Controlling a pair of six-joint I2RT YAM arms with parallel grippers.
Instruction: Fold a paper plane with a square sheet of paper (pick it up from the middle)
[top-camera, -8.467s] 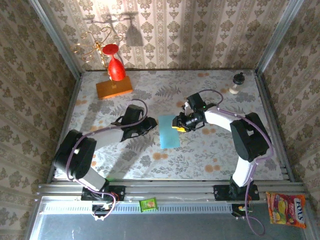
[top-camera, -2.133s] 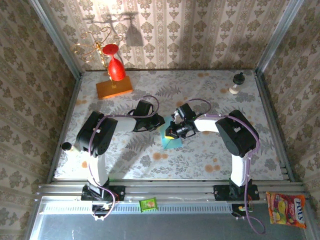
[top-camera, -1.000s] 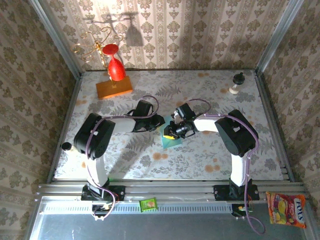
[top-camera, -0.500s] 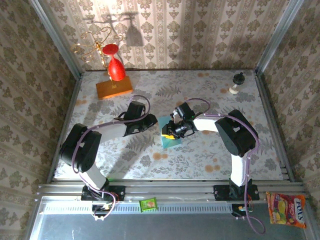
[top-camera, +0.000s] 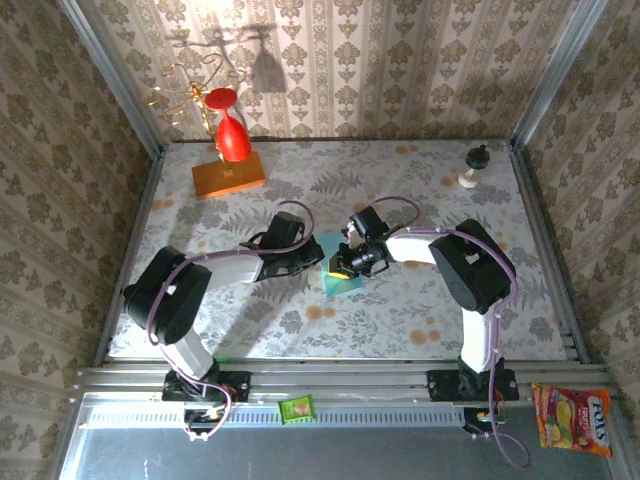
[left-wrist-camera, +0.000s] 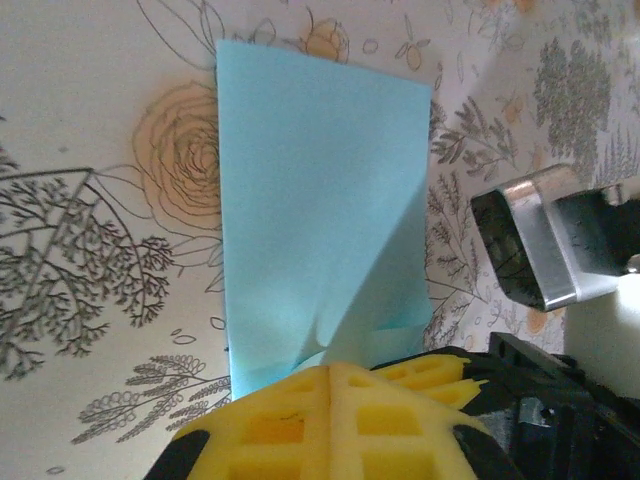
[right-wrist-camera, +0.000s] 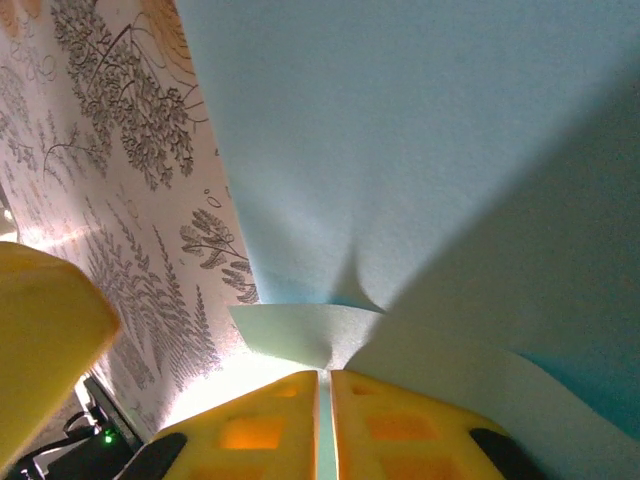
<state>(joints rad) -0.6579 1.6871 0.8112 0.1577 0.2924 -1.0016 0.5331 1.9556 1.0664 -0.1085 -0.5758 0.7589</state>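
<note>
Left end effector, jaws pressed together, is empty; right end effector pinches a puckered edge of the light-blue sheet of paper (top-camera: 343, 283) lying on the table (top-camera: 420, 315), apparently to raise a fold.

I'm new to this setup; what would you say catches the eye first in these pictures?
The light-blue sheet of paper at the middle of the flowered table stands out most, with the left arm and right arm meeting over it, only the right one's yellow-padded jaws shut on it. Next comes the red wine glass, seemingly upside down on an orange block at the far left corner.
</note>
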